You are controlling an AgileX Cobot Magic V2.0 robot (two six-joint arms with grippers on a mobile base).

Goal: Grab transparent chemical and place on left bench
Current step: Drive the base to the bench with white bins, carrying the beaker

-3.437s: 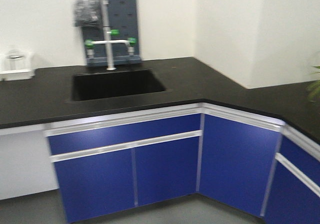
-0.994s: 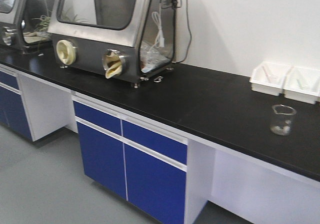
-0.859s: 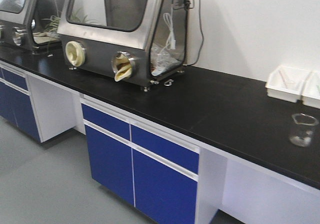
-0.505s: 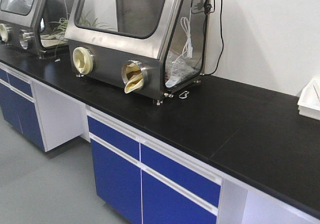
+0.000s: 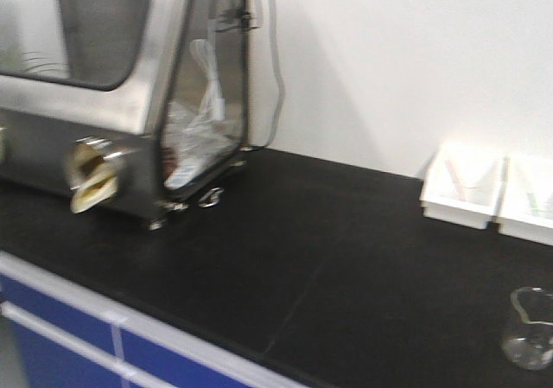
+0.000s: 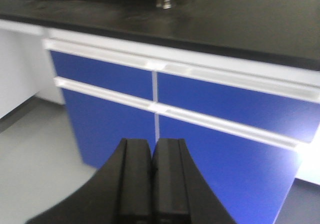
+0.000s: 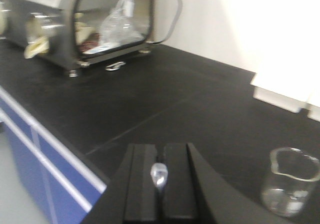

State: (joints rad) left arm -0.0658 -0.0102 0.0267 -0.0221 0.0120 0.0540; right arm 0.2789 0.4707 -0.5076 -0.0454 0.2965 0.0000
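Note:
In the right wrist view my right gripper (image 7: 160, 147) is shut on the transparent chemical (image 7: 159, 175), a small translucent whitish piece showing between the black fingers. It hangs in front of the left bench (image 7: 150, 99), not yet over its matte black countertop (image 5: 328, 258). The rest of the chemical is hidden by the fingers. My left gripper (image 6: 152, 143) is shut with nothing in it, lower down, facing the bench's blue drawer fronts (image 6: 105, 74). Neither gripper shows in the front view.
A steel glove box (image 5: 112, 85) with round ports stands at the back left, a cable behind it. Two white trays (image 5: 462, 189) sit against the wall at right. A clear glass beaker (image 5: 529, 329) (image 7: 290, 181) stands near my right gripper.
The view has swung from the corner sink along the bench and closed in on the countertop. The glove box is now at left, with the trays and beaker at right.

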